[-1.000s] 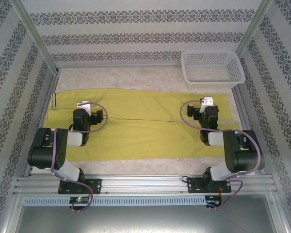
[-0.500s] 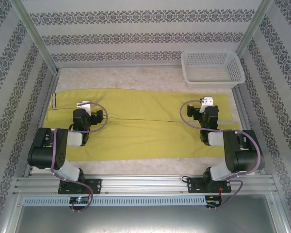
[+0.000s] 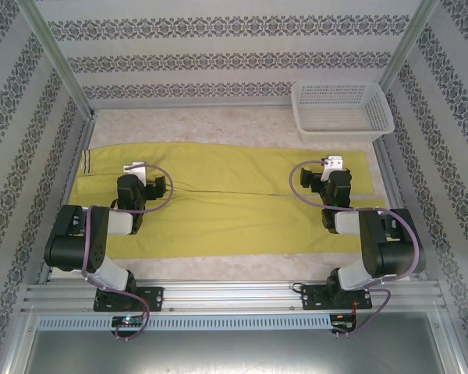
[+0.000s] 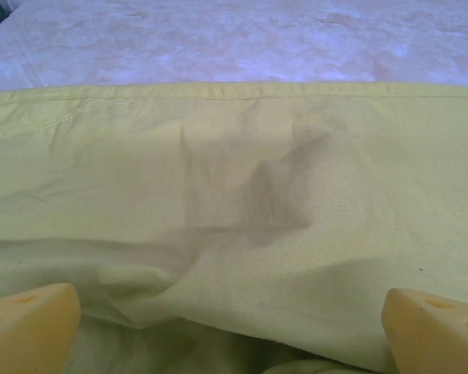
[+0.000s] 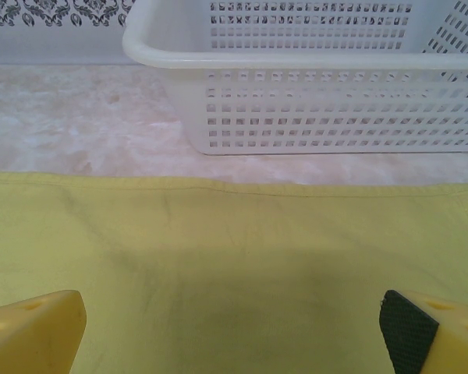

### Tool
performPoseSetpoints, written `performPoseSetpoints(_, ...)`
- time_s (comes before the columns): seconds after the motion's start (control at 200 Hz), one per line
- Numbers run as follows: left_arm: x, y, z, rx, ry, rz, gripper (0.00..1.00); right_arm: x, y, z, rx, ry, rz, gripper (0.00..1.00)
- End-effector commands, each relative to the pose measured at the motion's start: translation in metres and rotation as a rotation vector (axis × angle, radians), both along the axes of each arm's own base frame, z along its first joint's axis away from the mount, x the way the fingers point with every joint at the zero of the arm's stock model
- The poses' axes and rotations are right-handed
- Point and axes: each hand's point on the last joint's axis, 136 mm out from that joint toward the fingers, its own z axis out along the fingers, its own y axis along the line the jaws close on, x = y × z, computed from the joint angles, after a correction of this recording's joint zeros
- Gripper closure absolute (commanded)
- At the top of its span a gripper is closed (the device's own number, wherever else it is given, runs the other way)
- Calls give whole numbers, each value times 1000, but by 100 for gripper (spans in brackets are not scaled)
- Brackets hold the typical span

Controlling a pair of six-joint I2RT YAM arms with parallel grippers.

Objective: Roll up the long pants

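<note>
Top external: long pants (image 3: 242, 210) lie flat and unrolled on the table (image 3: 218, 125). Left gripper (image 4: 232, 331) and right gripper (image 5: 234, 331) are both spread wide over the cloth, grasping nothing. Fingertip contact is hard to judge.

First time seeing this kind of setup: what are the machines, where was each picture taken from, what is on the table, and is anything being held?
Two black robot arms, the left arm and the right arm, are bolted at the near edge of the table. The wide picture comes from a camera above and behind them. The other two come from cameras on the wrists, with yellow fingertips at the bottom corners. Yellow-green long pants lie flat across it; a white mesh basket stands beyond them on the right. The left gripper and the right gripper are open above the cloth, holding nothing.
</note>
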Motion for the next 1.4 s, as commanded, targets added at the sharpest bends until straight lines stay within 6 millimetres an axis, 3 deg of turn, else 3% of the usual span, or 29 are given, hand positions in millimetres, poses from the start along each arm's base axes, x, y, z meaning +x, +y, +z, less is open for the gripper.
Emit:
performPoseSetpoints(0.0, 7, -1, 12, 11, -43, -11, 0, 2, 3, 5, 7, -21, 21, 2)
performPoseSetpoints(0.12, 6, -1, 11, 11, -41, -11, 0, 6, 1, 16, 24, -21, 13, 2)
performPoseSetpoints(0.18, 7, -1, 12, 10, -44, -10, 0, 5, -3, 24, 24, 90, -14, 2)
performPoseSetpoints(0.305, 7, 6, 18, 8, -33, 40, 0, 5, 3, 80, 49, 45, 22, 2)
performPoseSetpoints(0.39, 12, 34, 26, 33, 78, 210, 0, -1, -10, 113, 72, 27, -68, 2)
performPoseSetpoints(0.495, 37, 25, 49, 22, 236, 161, 0, -13, -31, 124, 102, 152, -226, 2)
performPoseSetpoints(0.585, 50, -2, 87, -118, 227, 47, 0, -18, -33, 128, 86, 212, -241, 2)
performPoseSetpoints(0.629, 48, 1, 107, -196, 197, 87, 0, -21, -33, 131, 91, 219, -242, 2)
performPoseSetpoints(0.679, 36, 26, 124, -300, 175, 250, 0, -24, -33, 136, 116, 215, -235, 2)
performPoseSetpoints(0.769, -5, 79, 127, -479, 236, 581, 0, -28, -34, 145, 232, 179, -219, 2)
performPoseSetpoints(0.879, -30, 88, 136, -578, 354, 560, 0, -29, -37, 158, 454, 142, -161, 2)
performPoseSetpoints(1.034, -113, 127, 129, -681, 403, 907, 0, -29, -31, 170, 491, 118, -64, 2)
performPoseSetpoints(1.119, -129, 126, 114, -832, 316, 865, 0, -28, -31, 167, 521, 110, -75, 2)
performPoseSetpoints(1.259, -154, 108, 79, -1165, 281, 858, 0, -30, -29, 160, 570, 131, -73, 2)
performPoseSetpoints(1.394, -201, 96, 52, -1153, 340, 1023, 0, -29, -24, 147, 607, 186, -52, 2)
